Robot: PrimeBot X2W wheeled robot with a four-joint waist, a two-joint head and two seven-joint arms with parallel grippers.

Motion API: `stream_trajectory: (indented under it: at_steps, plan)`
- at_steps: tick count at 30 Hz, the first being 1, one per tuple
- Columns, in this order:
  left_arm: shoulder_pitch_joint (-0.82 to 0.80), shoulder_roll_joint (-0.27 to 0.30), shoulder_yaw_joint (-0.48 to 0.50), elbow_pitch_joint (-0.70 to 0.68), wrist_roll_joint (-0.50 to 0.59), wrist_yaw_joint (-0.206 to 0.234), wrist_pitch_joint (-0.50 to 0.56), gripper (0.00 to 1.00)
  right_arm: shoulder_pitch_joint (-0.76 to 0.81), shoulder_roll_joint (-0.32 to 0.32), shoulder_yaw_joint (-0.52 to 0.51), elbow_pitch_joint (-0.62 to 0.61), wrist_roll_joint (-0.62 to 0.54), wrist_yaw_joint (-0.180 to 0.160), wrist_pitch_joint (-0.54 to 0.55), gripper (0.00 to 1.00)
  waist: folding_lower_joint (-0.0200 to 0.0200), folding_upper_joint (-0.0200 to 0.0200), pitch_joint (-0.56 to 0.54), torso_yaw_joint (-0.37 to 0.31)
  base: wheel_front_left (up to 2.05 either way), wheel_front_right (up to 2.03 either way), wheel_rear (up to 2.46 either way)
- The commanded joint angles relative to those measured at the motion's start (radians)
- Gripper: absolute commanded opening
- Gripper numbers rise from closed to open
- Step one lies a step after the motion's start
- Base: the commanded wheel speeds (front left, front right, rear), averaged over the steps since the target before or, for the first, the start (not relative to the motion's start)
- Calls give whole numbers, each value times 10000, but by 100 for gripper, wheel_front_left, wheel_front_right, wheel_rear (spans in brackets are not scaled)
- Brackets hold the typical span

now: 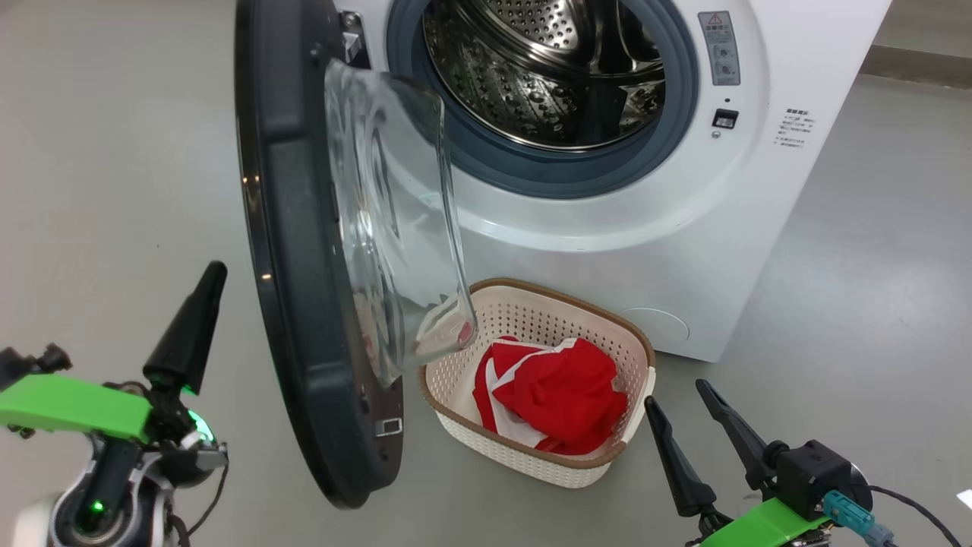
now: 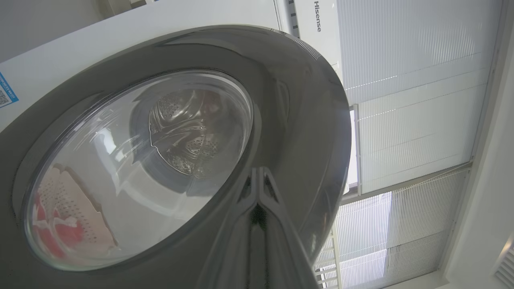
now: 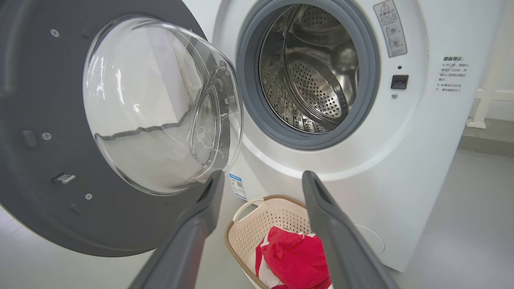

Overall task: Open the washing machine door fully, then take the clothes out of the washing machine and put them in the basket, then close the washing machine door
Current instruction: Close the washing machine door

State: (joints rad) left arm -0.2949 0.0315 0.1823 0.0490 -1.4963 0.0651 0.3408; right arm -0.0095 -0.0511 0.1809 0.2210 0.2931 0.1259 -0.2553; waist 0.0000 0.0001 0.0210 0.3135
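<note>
Now, clothes (image 1: 554, 395) lie in the basket (image 1: 547, 289) by the washing machine (image 1: 683, 228), left pincer (image 1: 213, 277) shut behind the open washing machine door (image 1: 296, 228), right pincer (image 1: 674, 391) wide and empty; a glancing push may slip off the glossy face, leaving the door ajar.

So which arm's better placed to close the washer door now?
Left, probably: the left gripper, shut, faces the outside of the door, ready to push; the right gripper is by the basket.
</note>
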Motion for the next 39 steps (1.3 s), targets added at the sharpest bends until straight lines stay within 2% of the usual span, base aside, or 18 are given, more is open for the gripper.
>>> stream_trajectory:
  at_steps: [1, 7, 15, 23, 39]
  plan:
    - [-387, 189, 382, -412, -213, 195, 165, 0, -420, 9, 307, -196, 97, 48, -65, 100, 0, -1, -7, -44, 0, 0, 0]
    - [-439, 188, 122, -1055, -1335, 987, 793, 0, -475, 9, 390, -173, 124, 48, -65, 100, 0, -1, 24, -254, 0, 0, 0]
    - [-193, 198, -294, -1707, -1299, 1341, 1052, 0, -504, 9, 442, -153, 174, 48, -65, 100, 0, -1, 85, -583, 0, 0, 0]
    - [-241, 194, -612, -1757, -1148, 1364, 791, 0, -559, 9, 404, -145, 157, 48, -65, 100, 0, -1, 91, -887, 0, 0, 0]
    - [-856, 188, -1628, -1081, -1581, 893, -304, 0, -636, 9, 402, -162, 86, 48, -65, 100, 0, -1, 221, -1857, 0, 0, 0]
